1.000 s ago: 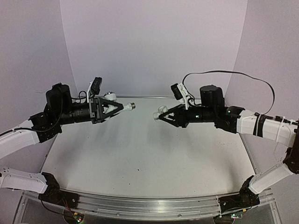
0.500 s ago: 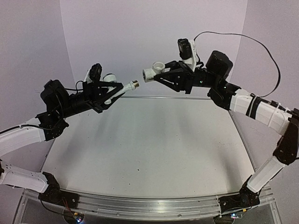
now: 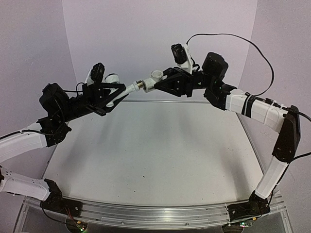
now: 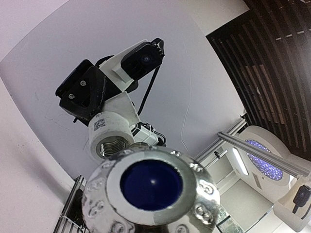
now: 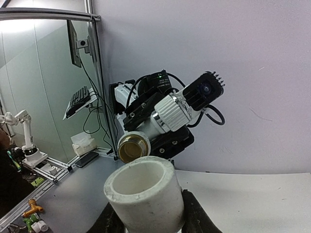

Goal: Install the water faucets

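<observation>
We have swung the right arm inward since half a second ago. The water faucets, apart then, now sit end to end high above the worktop's (image 3: 146,160) far edge. Left gripper (image 3: 118,95) clenches the threaded piece (image 3: 131,89) and right gripper (image 3: 161,84) clenches the socket piece (image 3: 151,82) — each part juts beyond its fingertips.

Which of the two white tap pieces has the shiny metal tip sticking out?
The faucet part in the left end effector: its stem ends in a silvery tip. The other part, in the right end effector, has a white-rimmed mouth.
</observation>
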You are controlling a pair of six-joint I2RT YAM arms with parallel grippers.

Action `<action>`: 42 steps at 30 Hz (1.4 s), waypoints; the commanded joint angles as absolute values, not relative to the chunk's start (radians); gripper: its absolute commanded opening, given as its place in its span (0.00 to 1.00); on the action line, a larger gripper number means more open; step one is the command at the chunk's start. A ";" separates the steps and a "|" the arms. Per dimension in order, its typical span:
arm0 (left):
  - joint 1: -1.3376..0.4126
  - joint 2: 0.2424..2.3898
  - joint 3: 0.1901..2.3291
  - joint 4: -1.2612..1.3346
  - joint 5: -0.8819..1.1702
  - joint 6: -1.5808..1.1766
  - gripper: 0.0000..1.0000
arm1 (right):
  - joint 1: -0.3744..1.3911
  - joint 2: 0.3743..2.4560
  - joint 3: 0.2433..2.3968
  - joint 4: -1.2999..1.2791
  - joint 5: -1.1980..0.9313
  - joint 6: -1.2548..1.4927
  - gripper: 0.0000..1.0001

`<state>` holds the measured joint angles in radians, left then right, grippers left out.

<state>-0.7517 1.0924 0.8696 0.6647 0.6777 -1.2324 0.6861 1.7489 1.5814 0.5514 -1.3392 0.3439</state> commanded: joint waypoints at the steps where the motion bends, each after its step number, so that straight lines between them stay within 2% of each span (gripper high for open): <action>1: -0.755 1.074 0.875 0.744 0.677 -1.238 0.00 | 0.693 1.743 1.634 0.634 -1.333 0.374 0.00; 11: -0.754 1.120 0.880 0.733 0.647 -1.256 0.00 | 0.710 1.727 1.630 0.584 -1.324 0.333 0.00; 29: -0.754 1.088 0.910 0.517 0.546 -1.133 0.00 | 0.722 1.696 1.563 0.543 -1.277 0.305 0.00; 36: -0.753 1.110 0.917 0.507 0.531 -1.108 0.00 | 0.772 1.688 1.522 0.541 -1.177 0.292 0.00; 42: -0.753 1.100 0.918 0.483 0.525 -0.962 0.00 | 0.776 1.728 1.543 0.575 -1.134 0.452 0.00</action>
<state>-0.7391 1.0973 0.8707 0.5209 0.5220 -1.0977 0.7181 1.7329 1.5150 0.5011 -1.1938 0.3283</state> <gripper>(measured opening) 0.263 0.345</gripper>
